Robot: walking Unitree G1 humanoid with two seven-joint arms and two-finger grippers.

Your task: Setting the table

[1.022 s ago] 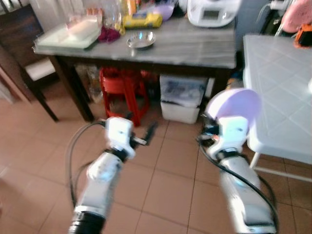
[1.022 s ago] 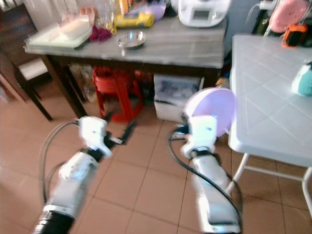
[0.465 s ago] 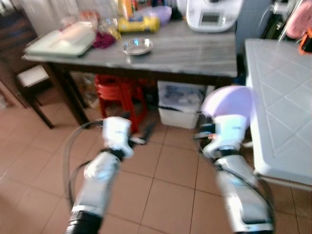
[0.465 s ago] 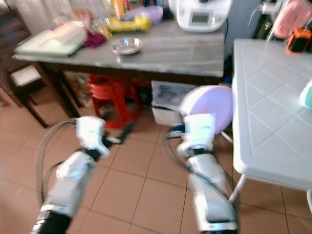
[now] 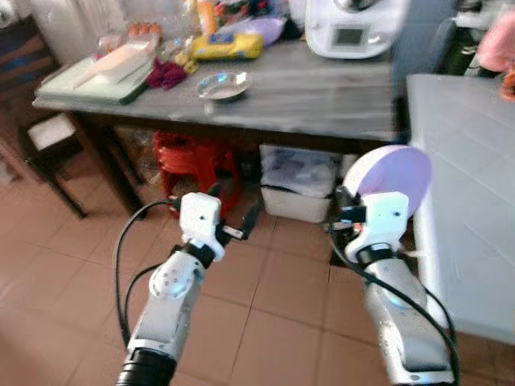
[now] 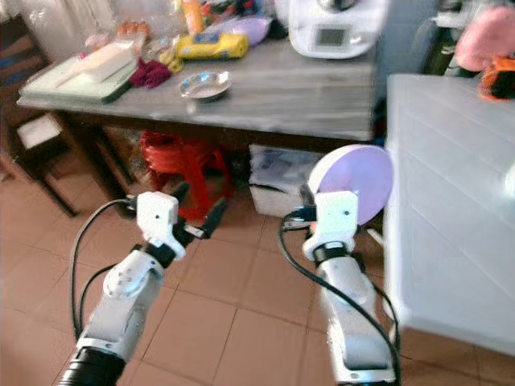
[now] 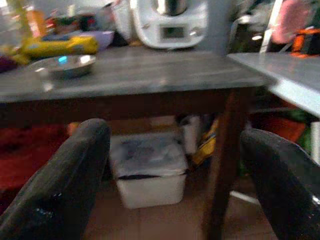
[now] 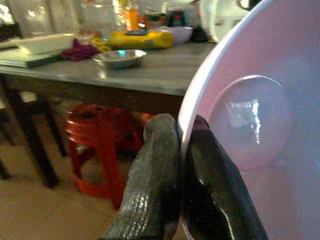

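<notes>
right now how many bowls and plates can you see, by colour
lilac bowl, pinched at its rim by the right tool: 1
silver metal bowl on the grey table: 1
purple bowl at the table's back: 1
total: 3

A: What sat on the grey-topped table point(image 5: 322, 92)?
B: White kitchen appliance point(image 5: 352, 24) at the far edge, small steel dish point(image 5: 223, 84) near the front. Yellow packet point(image 5: 225, 46) and a lilac bowl point(image 5: 261, 30) behind the dish. Pale tray point(image 5: 92, 72) at the left end, with a magenta bundle point(image 5: 166, 74) just beside it.
A: And under it?
B: Red plastic stool point(image 5: 193, 161) and a white lidded bin point(image 5: 299, 181), side by side on the terracotta tile floor point(image 5: 72, 281).
A: Anything left of it?
B: A dark chair point(image 5: 44, 121) with a pale seat. Pink item point(image 5: 492, 40) at the far right, too blurred to identify.
</notes>
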